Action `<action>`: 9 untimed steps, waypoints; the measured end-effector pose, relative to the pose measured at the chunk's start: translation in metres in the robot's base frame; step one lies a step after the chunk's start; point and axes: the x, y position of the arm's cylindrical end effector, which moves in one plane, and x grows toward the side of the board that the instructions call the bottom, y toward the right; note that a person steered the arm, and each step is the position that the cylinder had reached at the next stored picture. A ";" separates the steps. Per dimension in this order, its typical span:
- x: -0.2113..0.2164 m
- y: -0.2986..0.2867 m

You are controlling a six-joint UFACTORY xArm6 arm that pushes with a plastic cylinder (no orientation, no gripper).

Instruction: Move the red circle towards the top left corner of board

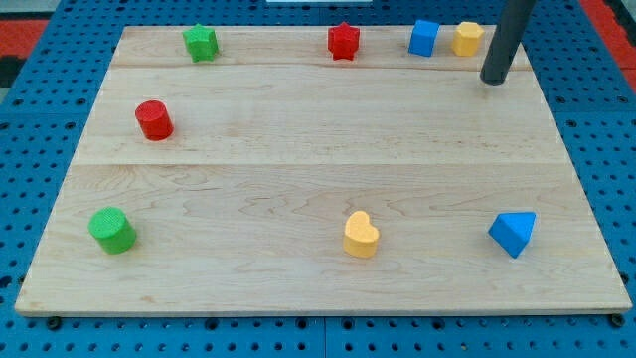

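The red circle point(154, 119) stands on the wooden board point(318, 169) at the view's left, below and left of the green star point(200, 43) near the top left corner. My tip point(494, 80) is at the view's top right, far from the red circle. It sits just below and right of the yellow block point(468, 38) and touches no block.
A red star point(344, 41) and a blue block point(424, 38) sit along the top edge. A green circle point(112, 230) is at the bottom left, a yellow heart point(361, 235) at bottom centre, and a blue triangle point(514, 233) at the bottom right.
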 end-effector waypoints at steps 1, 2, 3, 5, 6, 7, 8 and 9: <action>0.027 -0.067; 0.064 -0.166; 0.094 -0.250; 0.116 -0.393; 0.096 -0.410; 0.095 -0.439; 0.077 -0.430; 0.075 -0.414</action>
